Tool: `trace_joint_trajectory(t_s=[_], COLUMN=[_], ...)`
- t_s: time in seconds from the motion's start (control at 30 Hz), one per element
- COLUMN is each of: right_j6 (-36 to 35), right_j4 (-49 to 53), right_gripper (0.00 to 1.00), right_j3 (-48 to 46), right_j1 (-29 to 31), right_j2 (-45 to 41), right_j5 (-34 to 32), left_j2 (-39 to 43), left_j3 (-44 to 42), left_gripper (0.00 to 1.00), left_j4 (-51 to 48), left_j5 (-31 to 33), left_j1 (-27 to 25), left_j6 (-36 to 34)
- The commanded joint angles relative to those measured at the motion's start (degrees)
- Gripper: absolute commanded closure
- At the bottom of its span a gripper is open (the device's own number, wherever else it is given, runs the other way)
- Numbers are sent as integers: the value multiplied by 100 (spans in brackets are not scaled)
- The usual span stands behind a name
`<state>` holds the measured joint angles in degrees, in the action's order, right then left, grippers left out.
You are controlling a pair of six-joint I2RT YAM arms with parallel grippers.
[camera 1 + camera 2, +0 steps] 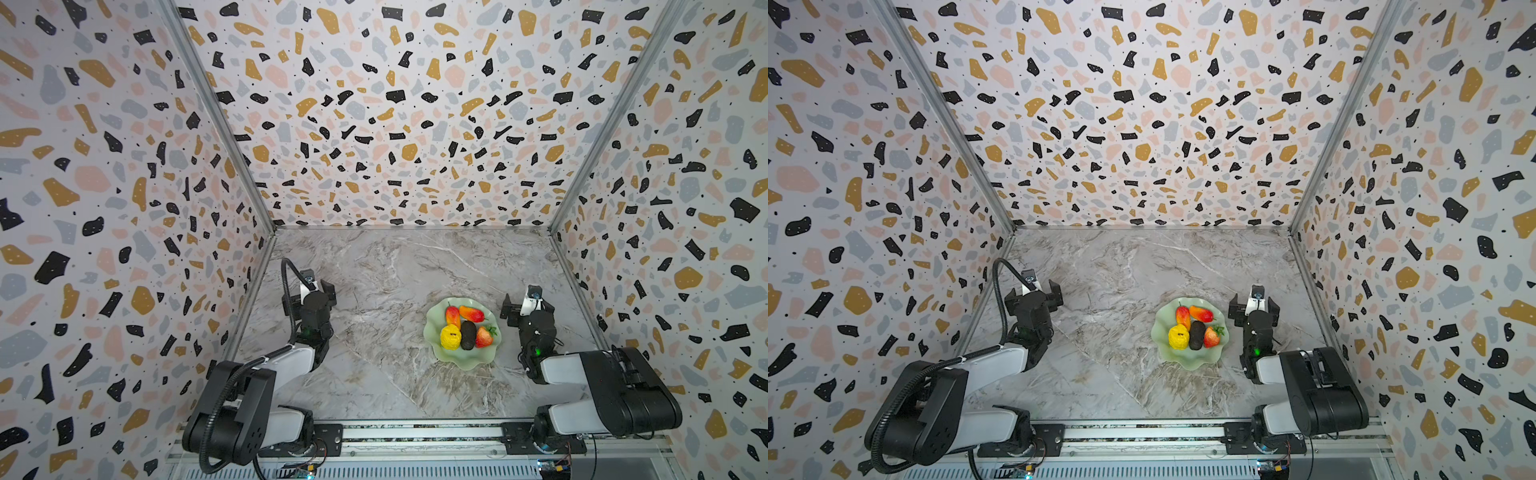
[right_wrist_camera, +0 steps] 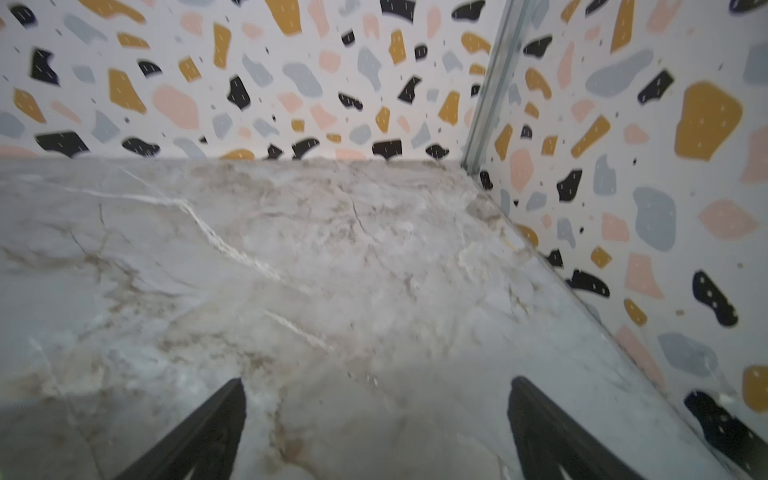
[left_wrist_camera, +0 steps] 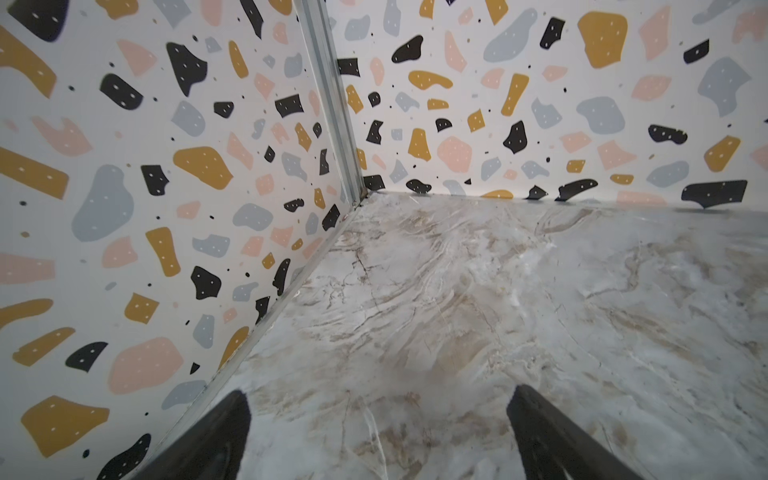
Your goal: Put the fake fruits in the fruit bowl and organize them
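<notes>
In both top views the bowl point(image 1: 465, 362) sits on the marble table point(image 1: 374, 270), right of centre in the lower part of the frame, with all five fruits inside it. Along its upper side a long red-orange fruit point(image 1: 452, 316) seems to touch its twin point(image 1: 472, 313). Below them, in a row from left to right, lie the yellow fruit point(image 1: 450, 336), the dark fruit point(image 1: 468, 335) and the strawberry point(image 1: 483, 336), each against its neighbour. My left pincer point(image 1: 311, 290) hangs left of centre, well apart from the bowl. My right pincer point(image 1: 528, 306) is near the bowl's right rim, not touching it.

In the left wrist view my left pincer point(image 3: 378, 415) shows two fingers spread wide at the bottom of the frame, with only bare marble between them.

In the right wrist view my right pincer point(image 2: 376, 407) is likewise fully spread and holds nothing; the bowl is out of frame.

I judge the placing done and the fruits tidy, so the step in hand is the finish. The next move calls for little: both pincers clear of the rim, or at most a gentle nudge if a neater row is wanted
</notes>
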<state>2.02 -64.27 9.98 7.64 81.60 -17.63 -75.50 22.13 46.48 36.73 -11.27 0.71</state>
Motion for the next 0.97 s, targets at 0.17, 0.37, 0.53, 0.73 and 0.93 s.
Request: trace_joint_trajectory(t_s=[0.17, 0.37, 0.53, 0.73, 0.93], right_j6=[-107, -52, -110, -117, -110], right_j4=[-1358, -755, -797, -745, -788], right_gripper=[1, 1, 1, 1, 1], right_j3=[47, 137, 135, 178, 154], right_j1=[-263, -306, -217, -188, -209], right_j2=[531, 347, 348, 393, 371], right_j5=[819, 903, 772, 743, 752], left_j2=[840, 435, -660, -469, -449], left_j3=[-637, -1289, -1510, -1306, -1359], left_gripper=[0, 0, 0, 0, 0], left_j4=[484, 1531, 3024, 2282, 2382], left_j5=[61, 97, -281, -348, -342], left_j1=[87, 176, 256, 292, 292], left_j6=[104, 312, 258, 336, 332])
